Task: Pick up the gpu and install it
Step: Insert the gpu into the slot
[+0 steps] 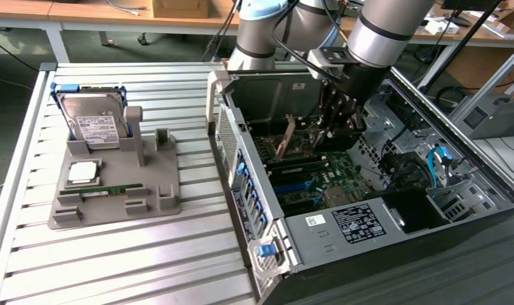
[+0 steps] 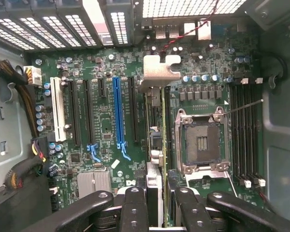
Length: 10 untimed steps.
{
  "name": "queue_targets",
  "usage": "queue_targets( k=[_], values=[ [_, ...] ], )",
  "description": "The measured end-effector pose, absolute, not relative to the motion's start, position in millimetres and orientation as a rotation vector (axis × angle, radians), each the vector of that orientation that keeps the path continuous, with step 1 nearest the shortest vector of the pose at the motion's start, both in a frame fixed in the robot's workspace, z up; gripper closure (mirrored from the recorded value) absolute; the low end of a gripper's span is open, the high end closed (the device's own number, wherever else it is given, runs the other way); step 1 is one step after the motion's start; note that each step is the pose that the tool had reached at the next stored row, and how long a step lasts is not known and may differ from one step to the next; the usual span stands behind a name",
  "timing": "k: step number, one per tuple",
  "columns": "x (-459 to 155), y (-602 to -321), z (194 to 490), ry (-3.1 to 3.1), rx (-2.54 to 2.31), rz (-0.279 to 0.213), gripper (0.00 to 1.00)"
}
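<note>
I have the gripper (image 2: 154, 205) closed on the gpu (image 2: 159, 125), one finger (image 2: 134, 209) on each flat side of the card. In the wrist view the card stands on its edge in the middle of the frame. Its long axis runs straight away from the fingers toward the silver bracket (image 2: 160, 70), above the motherboard (image 2: 106, 121). It lies parallel to the blue slot (image 2: 118, 113), which sits a little to the left of the card. In the exterior view the card (image 1: 284, 136) hangs inside the open computer case (image 1: 324, 235), upper middle of the frame.
</note>
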<state>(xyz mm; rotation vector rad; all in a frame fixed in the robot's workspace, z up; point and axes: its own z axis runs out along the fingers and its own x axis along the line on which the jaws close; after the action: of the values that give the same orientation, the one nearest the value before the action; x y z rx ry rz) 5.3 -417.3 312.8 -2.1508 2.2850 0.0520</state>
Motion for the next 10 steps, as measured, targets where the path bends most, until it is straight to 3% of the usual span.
queue_targets(
  k=[10],
  values=[
    [5.3, -419.7, 311.8, 2.285, -2.151, 0.052, 0.73]
  ],
)
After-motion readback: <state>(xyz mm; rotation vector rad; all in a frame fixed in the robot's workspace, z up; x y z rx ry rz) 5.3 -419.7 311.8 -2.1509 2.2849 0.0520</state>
